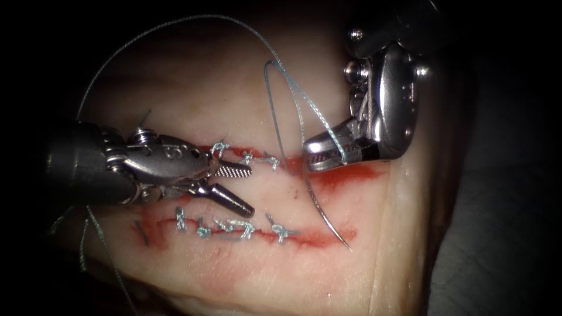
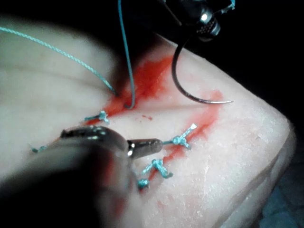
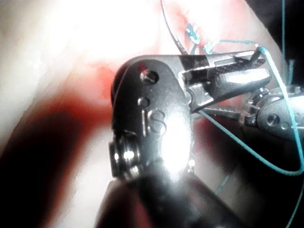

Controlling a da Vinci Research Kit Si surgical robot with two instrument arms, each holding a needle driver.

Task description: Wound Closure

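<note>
tissue (image 1: 234,88) pale pink | fluid (image 1: 345,175) red | thread (image 1: 293,88) grey-teal

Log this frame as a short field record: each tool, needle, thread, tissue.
left tool: open, holds nothing, over the tissue between the two rows of knots
right tool: shut on the needle near its thread end
needle: hangs from the right tool, curve sweeping down, tip free above the lower cut, not in the tissue
thread: loops up from the right tool and arcs away to the left
tissue: two cuts with tied knots, red fluid along both
</note>
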